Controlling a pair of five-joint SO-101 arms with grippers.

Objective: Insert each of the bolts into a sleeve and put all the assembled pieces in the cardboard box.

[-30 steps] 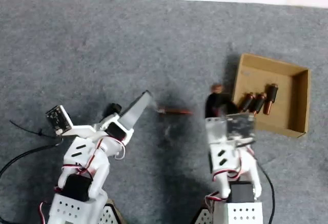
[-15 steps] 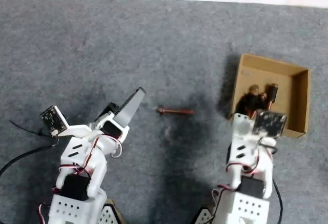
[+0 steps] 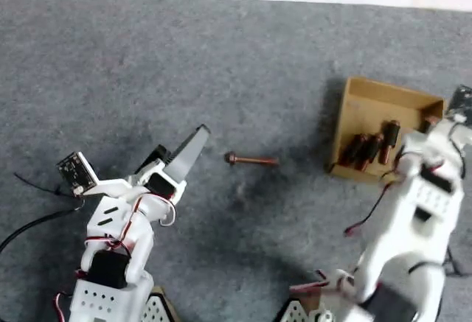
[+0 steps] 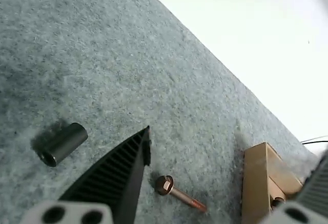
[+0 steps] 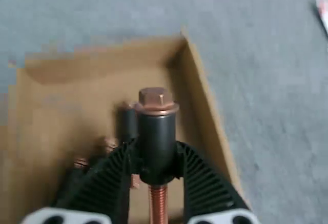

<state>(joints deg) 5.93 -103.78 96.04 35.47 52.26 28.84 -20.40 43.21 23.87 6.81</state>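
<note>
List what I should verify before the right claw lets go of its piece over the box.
1. Right claw shut on the assembled piece: ok.
2. Bolt fully seated, head against the sleeve's end: ok.
3. Piece above the cardboard box, inside its walls: ok by the right wrist view.
4. Bare floor in the box beside the three finished pieces lying there: ok.
5. Height of the piece above the box floor: cannot tell.
6. All parts assembled: not ok. A loose bolt and a loose sleeve lie on the table, apart.
</note>
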